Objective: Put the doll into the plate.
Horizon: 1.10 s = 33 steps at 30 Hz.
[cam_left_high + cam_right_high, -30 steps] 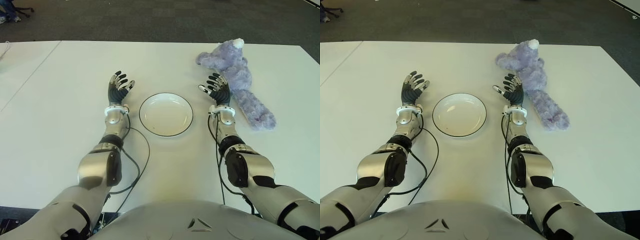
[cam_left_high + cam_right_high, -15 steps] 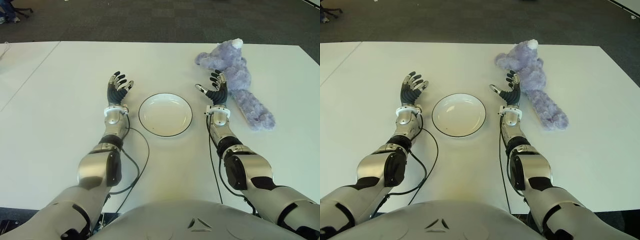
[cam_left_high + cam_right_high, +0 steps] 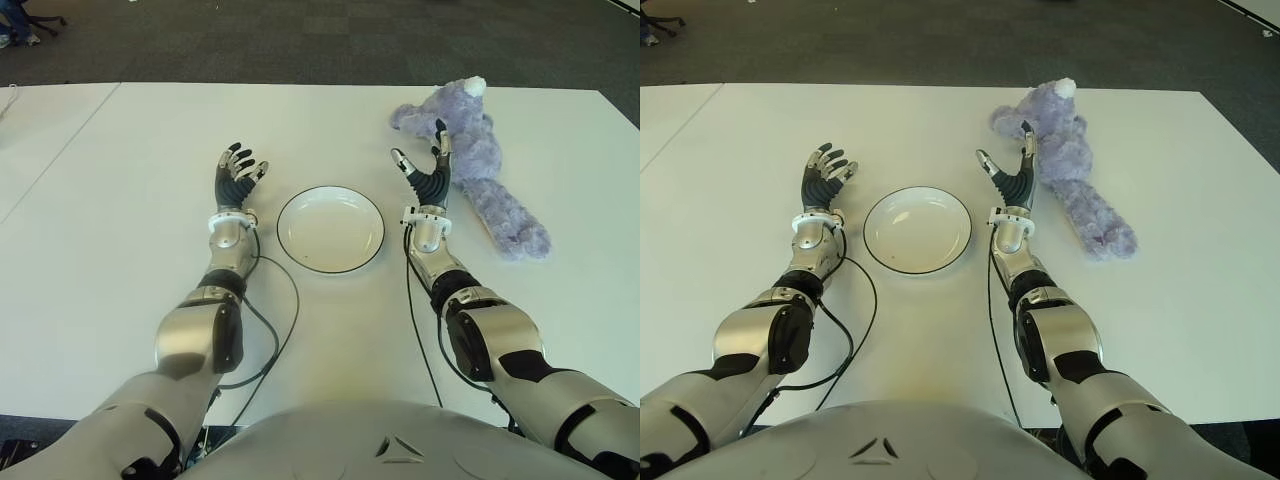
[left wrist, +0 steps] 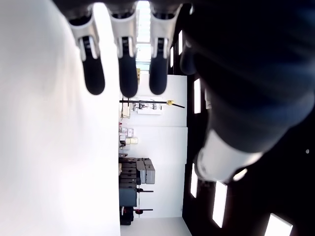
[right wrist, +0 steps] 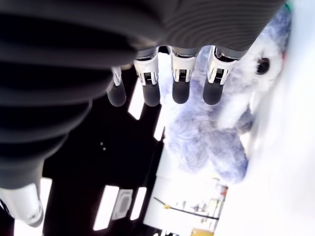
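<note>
From the left eye view, your right hand has turned since a second ago: the palm that faced up now stands edge-on, thumb toward the plate and fingers spread, pressed up against the doll or just beside it; contact can't be read from here. It has also shifted a little toward the plate side. The doll has not moved. It lies flat on the white bench, to the right of the plate and well outside it. Its long axis runs diagonally, head at the far end toward the middle of the bench, legs trailing nearer you and out to the right. Your left hand shows just left of the plate, palm up, fingers apart, unchanged.

The right eye view tells the same: right hand between plate and doll.

In the left wrist view, your fingers are straight and hold nothing.

In the right wrist view, the fingertips are extended and spread, holding nothing, with the doll close beyond them, its face and dark eye turned toward the hand
</note>
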Each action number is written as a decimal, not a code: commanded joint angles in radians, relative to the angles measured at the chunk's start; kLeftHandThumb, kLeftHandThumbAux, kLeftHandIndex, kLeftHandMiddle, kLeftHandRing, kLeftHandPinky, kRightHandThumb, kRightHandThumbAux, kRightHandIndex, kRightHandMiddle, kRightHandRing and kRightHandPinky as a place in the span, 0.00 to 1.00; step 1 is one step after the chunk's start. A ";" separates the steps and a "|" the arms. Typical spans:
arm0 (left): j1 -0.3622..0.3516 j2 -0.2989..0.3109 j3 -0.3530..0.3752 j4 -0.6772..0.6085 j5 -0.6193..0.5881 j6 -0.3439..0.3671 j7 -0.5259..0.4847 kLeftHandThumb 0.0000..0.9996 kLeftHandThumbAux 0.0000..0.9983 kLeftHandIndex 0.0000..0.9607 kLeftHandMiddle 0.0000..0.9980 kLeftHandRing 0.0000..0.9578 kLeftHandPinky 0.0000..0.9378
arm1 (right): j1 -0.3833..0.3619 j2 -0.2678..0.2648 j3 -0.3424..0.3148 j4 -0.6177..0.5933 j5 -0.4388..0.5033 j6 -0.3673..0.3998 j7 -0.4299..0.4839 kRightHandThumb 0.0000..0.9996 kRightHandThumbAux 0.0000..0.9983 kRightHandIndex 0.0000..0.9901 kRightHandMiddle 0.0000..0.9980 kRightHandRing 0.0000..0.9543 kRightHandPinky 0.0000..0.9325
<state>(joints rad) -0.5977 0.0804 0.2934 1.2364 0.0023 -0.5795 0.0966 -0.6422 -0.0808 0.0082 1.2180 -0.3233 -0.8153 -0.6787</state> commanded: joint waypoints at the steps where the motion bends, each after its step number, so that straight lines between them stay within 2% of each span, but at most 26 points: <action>1: 0.188 -0.059 -0.011 0.119 0.011 0.143 0.012 0.17 0.80 0.17 0.24 0.26 0.28 | 0.079 0.004 0.023 0.048 -0.024 -0.097 -0.031 0.17 0.57 0.08 0.06 0.04 0.06; 7: 0.183 -0.060 -0.012 0.120 0.012 0.150 0.013 0.16 0.80 0.17 0.23 0.25 0.28 | 0.058 -0.005 0.019 0.054 -0.006 -0.134 -0.005 0.16 0.56 0.09 0.06 0.04 0.06; 15: 0.183 -0.067 -0.016 0.119 0.017 0.138 0.025 0.16 0.82 0.17 0.22 0.23 0.26 | 0.029 -0.019 -0.001 0.063 0.030 -0.112 0.077 0.13 0.56 0.09 0.06 0.04 0.06; 23: 0.177 -0.066 -0.025 0.120 0.036 0.146 0.045 0.13 0.82 0.17 0.21 0.23 0.27 | -0.039 -0.029 -0.007 0.066 0.035 -0.049 0.112 0.12 0.62 0.10 0.05 0.03 0.04; 26: 0.176 -0.064 -0.028 0.121 0.040 0.148 0.047 0.13 0.82 0.18 0.23 0.25 0.30 | -0.082 -0.055 0.000 0.069 0.023 0.003 0.128 0.12 0.63 0.11 0.05 0.03 0.03; 33: 0.172 -0.067 -0.030 0.121 0.037 0.149 0.041 0.15 0.82 0.17 0.22 0.24 0.27 | -0.157 -0.133 0.031 0.087 -0.015 0.137 0.179 0.09 0.60 0.13 0.03 0.00 0.00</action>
<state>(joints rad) -0.6069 0.0788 0.2643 1.2364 0.0375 -0.5732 0.1271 -0.7304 -0.1555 0.0224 1.2794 -0.3166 -0.7767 -0.5306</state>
